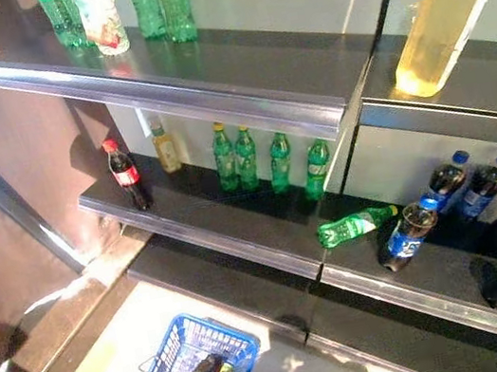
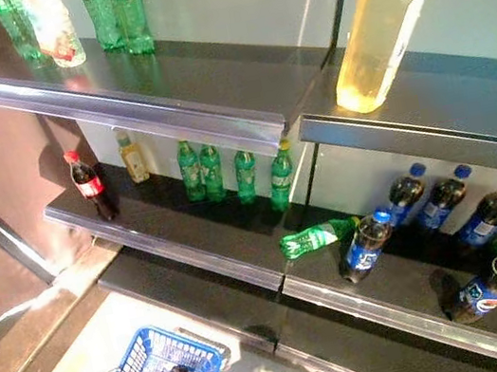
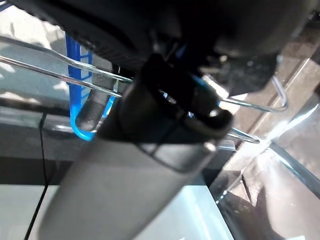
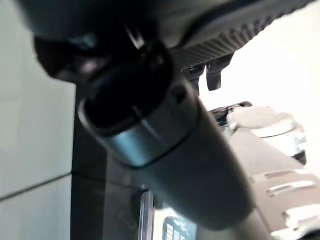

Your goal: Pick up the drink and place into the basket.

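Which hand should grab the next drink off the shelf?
Right. The left hand is curled round the wire handle of the basket, while the right hand shows nothing in it.

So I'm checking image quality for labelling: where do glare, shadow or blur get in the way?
Left eye view: sunlight glares off the shelf edge and floor; the blue basket sits half in shadow. Left wrist view: the robot hand is a blurred dark mass around the basket's wire handle. Right wrist view: blurred, overexposed background.
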{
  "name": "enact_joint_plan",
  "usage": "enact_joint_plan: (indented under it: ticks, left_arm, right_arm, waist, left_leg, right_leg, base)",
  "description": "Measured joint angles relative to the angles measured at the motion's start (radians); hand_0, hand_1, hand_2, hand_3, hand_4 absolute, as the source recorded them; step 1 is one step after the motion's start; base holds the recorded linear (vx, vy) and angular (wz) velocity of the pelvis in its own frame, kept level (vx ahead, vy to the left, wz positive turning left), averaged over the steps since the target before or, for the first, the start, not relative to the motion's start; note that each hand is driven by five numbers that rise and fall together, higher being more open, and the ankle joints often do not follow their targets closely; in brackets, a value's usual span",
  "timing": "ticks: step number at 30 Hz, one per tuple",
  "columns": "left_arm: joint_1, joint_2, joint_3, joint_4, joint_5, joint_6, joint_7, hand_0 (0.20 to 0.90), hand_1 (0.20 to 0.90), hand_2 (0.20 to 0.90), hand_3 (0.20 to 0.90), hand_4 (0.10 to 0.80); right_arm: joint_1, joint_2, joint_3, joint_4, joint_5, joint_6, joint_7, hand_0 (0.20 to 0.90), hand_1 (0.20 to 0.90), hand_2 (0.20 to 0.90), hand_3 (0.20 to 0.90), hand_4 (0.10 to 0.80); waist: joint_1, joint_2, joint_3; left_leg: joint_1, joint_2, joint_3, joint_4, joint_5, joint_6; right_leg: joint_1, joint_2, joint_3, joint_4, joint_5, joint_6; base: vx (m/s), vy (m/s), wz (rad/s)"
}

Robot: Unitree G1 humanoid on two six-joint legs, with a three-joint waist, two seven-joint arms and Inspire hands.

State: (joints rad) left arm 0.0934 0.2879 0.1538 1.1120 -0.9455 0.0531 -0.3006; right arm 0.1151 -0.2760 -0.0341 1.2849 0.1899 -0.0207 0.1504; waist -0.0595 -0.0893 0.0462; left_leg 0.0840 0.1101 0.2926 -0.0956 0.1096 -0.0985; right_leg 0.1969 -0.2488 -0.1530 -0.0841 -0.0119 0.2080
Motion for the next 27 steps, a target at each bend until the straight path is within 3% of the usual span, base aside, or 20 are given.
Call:
enact_joint_plan:
  ticks: [13, 27]
  left_arm:
    - [-0.021, 0.006, 0.015, 0.088, 0.080, -0.010, -0.022, 0.300, 0.300, 0.300, 0.200, 0.100]
    - [-0.027, 0.006, -0.025, 0.092, 0.156, -0.020, -0.032, 0.300, 0.300, 0.300, 0.200, 0.100]
  right_arm:
    - [0.010, -0.001, -0.026, 0.038, 0.049, 0.024, 0.005, 0.900, 0.900, 0.900, 0.900, 0.800]
    - [0.008, -0.001, -0.026, 0.046, 0.086, 0.050, 0.004, 0.900, 0.900, 0.900, 0.900, 0.800]
  waist:
    - [-0.001, -0.005, -0.033]
    - [-0.002, -0.002, -0.036]
  left_leg:
    - [0.001, 0.007, 0.021, 0.000, -0.004, -0.006]
    - [0.002, 0.007, 0.027, 0.000, -0.004, -0.005]
  right_leg:
    - [-0.027, 0.006, 0.024, 0.023, -0.002, -0.004]
    - [-0.033, 0.006, 0.030, 0.026, -0.002, -0.004]
  base:
    - [-0.031, -0.005, -0.05]
    - [-0.026, -0.002, -0.01]
